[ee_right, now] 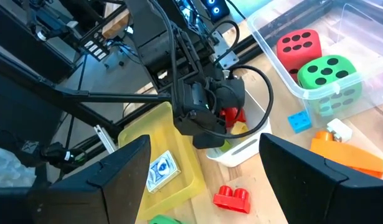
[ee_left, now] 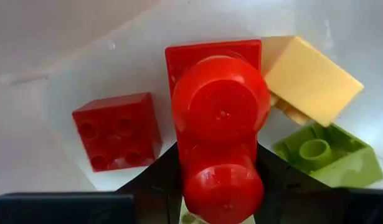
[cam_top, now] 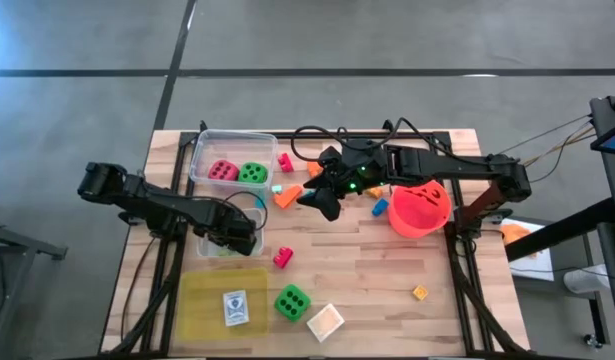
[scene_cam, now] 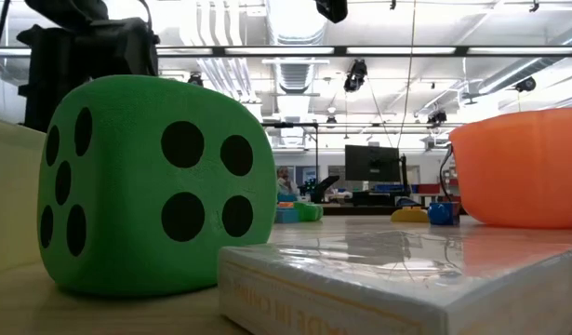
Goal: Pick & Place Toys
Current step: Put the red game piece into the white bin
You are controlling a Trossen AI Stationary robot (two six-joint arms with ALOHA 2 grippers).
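The wooden worktop (cam_top: 387, 280) fills the middle of the high view, with both dark arms reaching in from its left and right edges. At right of centre sits the red-orange bucket (cam_top: 420, 208), and along the lower left lies a flat yellow tray (cam_top: 212, 300) with a small card (cam_top: 234, 306) on it. A clear tub (cam_top: 202, 160) at upper left holds a pink die (cam_top: 223, 171) and a green die (cam_top: 252, 173) side by side. A second green die (cam_top: 292, 301) stands on the worktop at lower centre, just right of the tray, beside a pale flat card box (cam_top: 325, 321). The left tool (cam_top: 235, 230) hangs over a small clear tub (cam_top: 249, 212) at centre left; in its wrist view it is clenched on a red block (ee_left: 219, 118) held above the tub's floor, where a square red block (ee_left: 118, 130), a yellow block (ee_left: 312, 81) and a green block (ee_left: 325, 155) lie. The right tool (cam_top: 325, 203) hovers above centre with its fingers spread and nothing between them, over scattered bright blocks. A red two-stud block (cam_top: 283, 257) lies alone at centre, and a small yellow block (cam_top: 419, 292) at lower right
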